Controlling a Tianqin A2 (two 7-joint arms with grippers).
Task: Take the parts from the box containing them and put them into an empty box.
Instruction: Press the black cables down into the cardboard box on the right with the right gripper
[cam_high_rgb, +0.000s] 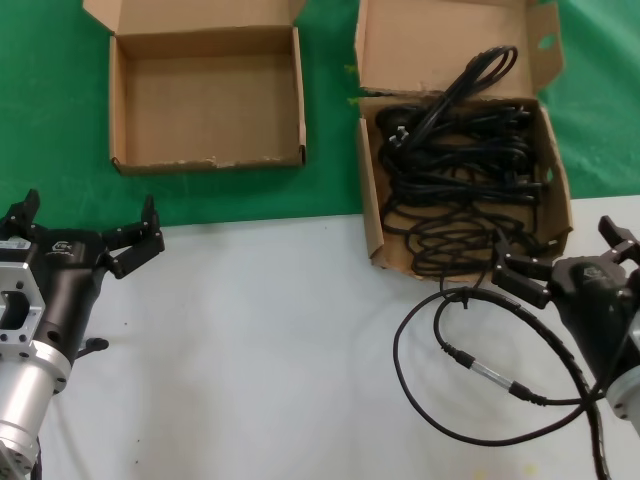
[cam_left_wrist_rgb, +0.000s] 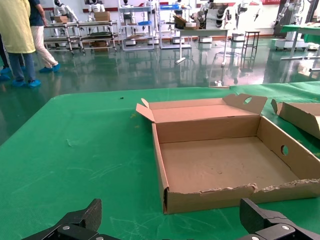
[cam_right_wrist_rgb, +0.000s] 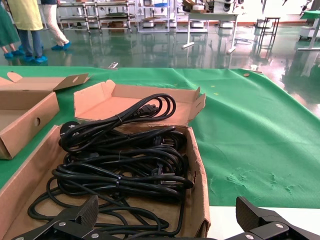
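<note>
Several black power cords piled in the deep cardboard box on the robot's right — none moved yet; wide shallow box on the left empty, floor bare in the left wrist view.

Key relation: right pincer parked at the near right corner of the cord box, cords straight ahead and slightly inboard. Clearly the nearer arm. Left pincer well apart from the cords, hovering over the white counter just short of the empty box's ragged front wall.

Cord bundles mostly lying crosswise in the box, long axes running left–right; topmost bundle angled diagonally, far end draped up onto the rear lid flap, plug end toward the inner wall. Probably the easiest first pick — on top, partly clear of the tangle.

Both pincers spread wide, holding nothing; right one's fingertips framing the near end of the pile in its wrist view.

Separate thin cable with silver connector looped on the counter just below the box, next to the right arm — not a part; worth avoiding a snag on the reach in.

Likely next: left arm moves, its jaws closing.
</note>
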